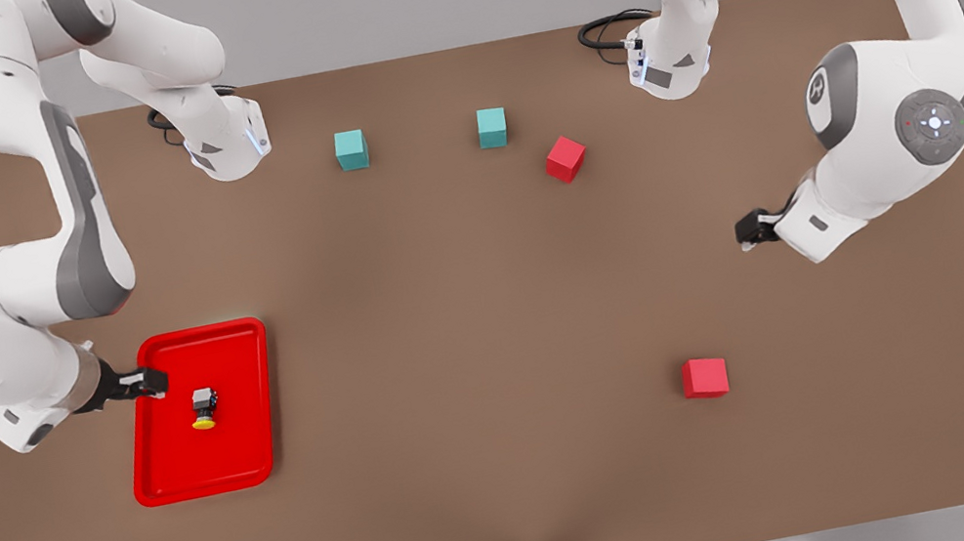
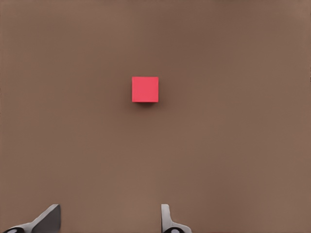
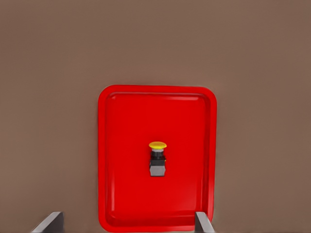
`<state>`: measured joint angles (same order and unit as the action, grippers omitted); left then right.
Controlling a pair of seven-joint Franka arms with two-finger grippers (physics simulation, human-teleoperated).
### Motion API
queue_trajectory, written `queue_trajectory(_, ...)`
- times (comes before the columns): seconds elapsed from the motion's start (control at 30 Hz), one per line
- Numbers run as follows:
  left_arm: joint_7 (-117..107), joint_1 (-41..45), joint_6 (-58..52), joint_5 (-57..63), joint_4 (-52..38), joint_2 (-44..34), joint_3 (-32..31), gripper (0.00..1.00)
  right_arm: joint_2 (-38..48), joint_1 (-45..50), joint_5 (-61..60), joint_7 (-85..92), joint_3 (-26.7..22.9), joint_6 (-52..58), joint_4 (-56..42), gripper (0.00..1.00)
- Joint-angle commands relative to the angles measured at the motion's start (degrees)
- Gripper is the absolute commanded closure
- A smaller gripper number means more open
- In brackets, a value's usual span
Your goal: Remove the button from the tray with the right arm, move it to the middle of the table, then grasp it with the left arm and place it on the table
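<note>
The button (image 1: 203, 409) lies on its side in the middle of the red tray (image 1: 244, 441), at the front view's left. In the right wrist view the button (image 3: 157, 158) shows its yellow cap and grey-black base, with the tray (image 3: 126, 136) around it. My right gripper (image 1: 149, 381) hovers over the tray's rim on the side away from the table's middle, a short way from the button. It is open (image 3: 127, 223), with nothing between its fingers. At the front view's right, my left gripper (image 1: 748, 231) waits open (image 2: 108, 222) above bare table.
Two teal cubes (image 1: 351, 149) (image 1: 491, 127) and a red cube (image 1: 565, 159) sit toward the far edge. Another red cube (image 1: 704, 377) lies at the near right. A red cube (image 2: 145, 89) is seen on the brown table (image 1: 450, 316) in the left wrist view.
</note>
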<state>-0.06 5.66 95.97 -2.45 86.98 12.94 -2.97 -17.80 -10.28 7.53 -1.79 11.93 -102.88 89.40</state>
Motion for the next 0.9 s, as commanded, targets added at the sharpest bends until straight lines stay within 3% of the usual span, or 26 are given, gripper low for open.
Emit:
queue_trajectory(0.0,-0.11,0.05,5.46,-0.53,-0.06,-0.11,-0.02,0.0,0.3,-1.05,0.12,-1.46,-0.07,-11.63,4.55,0.0)
queue_trajectory(0.17,0.59,0.05,4.58,1.3,-0.41,-0.63,-0.11,0.0,-1.27,-1.23,0.29,-1.46,-0.16,-20.95,10.79,0.0)
queue_trajectory(0.3,-0.03,0.05,3.26,4.74,-0.32,-1.51,-0.54,0.0,-2.24,-1.58,0.38,-1.99,-0.33,-42.75,26.44,0.0)
queue_trajectory(0.4,-0.11,0.14,7.74,4.12,-0.5,1.12,-0.19,0.0,-5.84,-1.93,0.64,-2.16,-0.6,-43.54,26.36,0.0)
queue_trajectory(0.67,-0.38,0.49,6.78,4.47,-0.5,0.86,-0.63,0.0,-9.98,-3.96,0.82,-1.46,-1.74,-46.44,28.82,0.0)
queue_trajectory(0.87,0.24,0.41,6.78,4.65,-0.5,1.04,-0.63,0.0,-12.7,-4.75,1.08,-0.49,-1.74,-47.67,30.22,0.06)
